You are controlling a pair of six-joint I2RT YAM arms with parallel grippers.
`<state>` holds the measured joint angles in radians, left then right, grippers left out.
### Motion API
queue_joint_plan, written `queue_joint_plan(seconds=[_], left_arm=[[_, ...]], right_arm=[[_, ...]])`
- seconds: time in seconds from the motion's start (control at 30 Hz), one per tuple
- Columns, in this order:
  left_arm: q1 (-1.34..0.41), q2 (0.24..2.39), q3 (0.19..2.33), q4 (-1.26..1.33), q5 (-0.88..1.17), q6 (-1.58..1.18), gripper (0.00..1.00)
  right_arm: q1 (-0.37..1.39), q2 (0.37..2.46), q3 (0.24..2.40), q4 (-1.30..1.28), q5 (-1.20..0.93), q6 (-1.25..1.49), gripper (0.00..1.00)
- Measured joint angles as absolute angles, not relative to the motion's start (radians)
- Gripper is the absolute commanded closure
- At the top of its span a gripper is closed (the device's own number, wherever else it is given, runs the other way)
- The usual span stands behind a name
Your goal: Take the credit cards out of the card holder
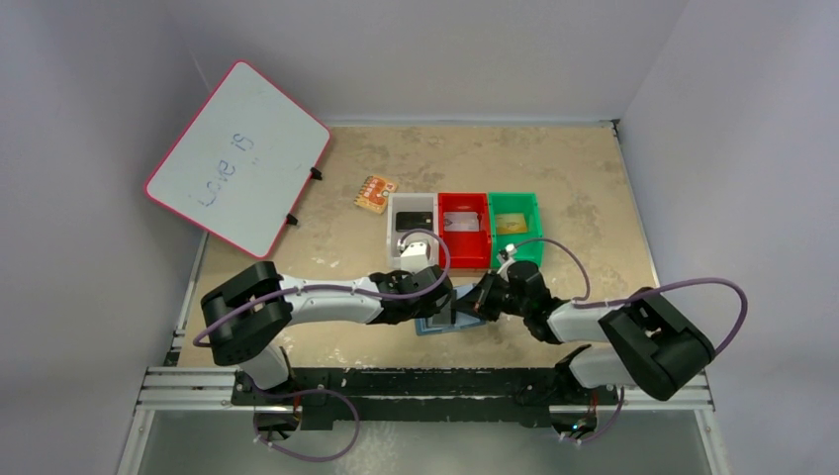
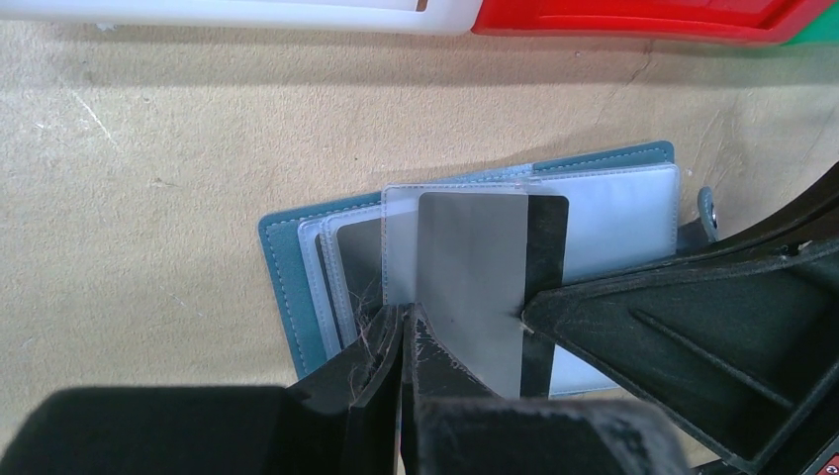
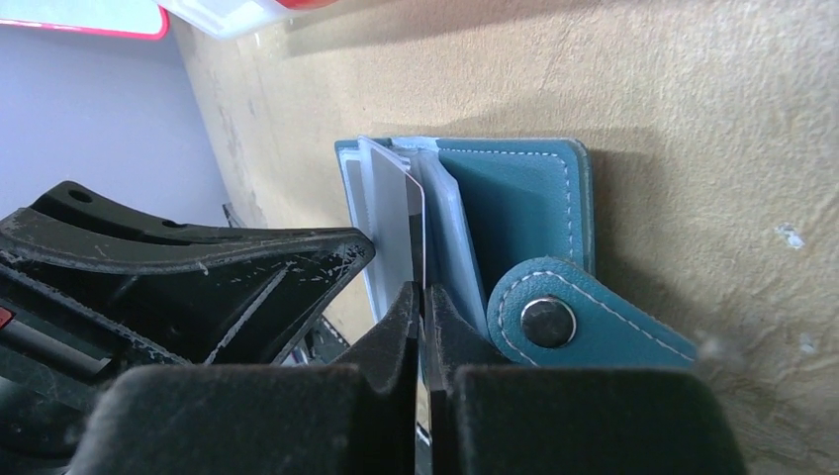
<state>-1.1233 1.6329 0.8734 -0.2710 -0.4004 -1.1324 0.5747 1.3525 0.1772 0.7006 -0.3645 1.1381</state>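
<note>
- Across top view: tan table (image 1: 554,168); the task's things lie at lower centre of frame.
- Upper centre, top view: white bin (image 1: 392,237), red bin (image 1: 464,259) and green bin (image 1: 537,223) in a row. Each has a small flat item inside, too small to name.
- Lower centre, just below the bins: card holder (image 2: 297,287), open on table, teal cover down, clear pages fanned up. Prob. soft, floppy and light, so it would slide or lift w/ any pull unless pinned. Best held at a page edge or the cover.
- Bottom centre, left wrist view: left gripper (image 2: 406,322), fingers together, apparently pinching the lower edge of a clear sleeve (image 2: 401,247). Reads as the anchor.
- Bottom centre, right wrist view: right gripper (image 3: 423,297), fingers clamped on near edge of silver-grey card (image 2: 470,267).
- Centre, left wrist view: same card lies over/in the sleeve; how far out, can't tell. Prob. thin, stiff, light, w/ slick faces. Grip flat across both faces near the edge and pull straight along the sleeve, since twisting could bend or jam it. Dark band on its right side is a stripe or a 2nd card; can't tell.
- Lower right, right wrist view: snap tab (image 3: 549,319), just beside the right fingers, not gripped.
</note>
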Motion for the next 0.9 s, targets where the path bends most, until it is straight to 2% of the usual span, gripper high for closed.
queue_joint_plan(seconds=[0.33, 0.6, 0.67, 0.9], left_arm=[[-1.129, 1.630, 0.870, -0.273, -0.412, -1.133, 1.00], [-1.128, 1.625, 0.864, -0.257, -0.412, -1.132, 1.00], [-1.128, 1.621, 0.860, -0.255, -0.413, -1.132, 0.94], [-1.129, 1.525, 0.781, -0.262, -0.423, -1.133, 0.62]], right_arm=[[0.569, 1.227, 0.211, 0.476, -0.300, 1.116, 1.00], [0.569, 1.030, 0.239, 0.255, -0.213, 1.087, 1.00], [0.568, 0.990, 0.242, 0.221, -0.192, 1.078, 1.00], [0.566, 0.887, 0.243, 0.183, -0.176, 1.023, 1.00]])
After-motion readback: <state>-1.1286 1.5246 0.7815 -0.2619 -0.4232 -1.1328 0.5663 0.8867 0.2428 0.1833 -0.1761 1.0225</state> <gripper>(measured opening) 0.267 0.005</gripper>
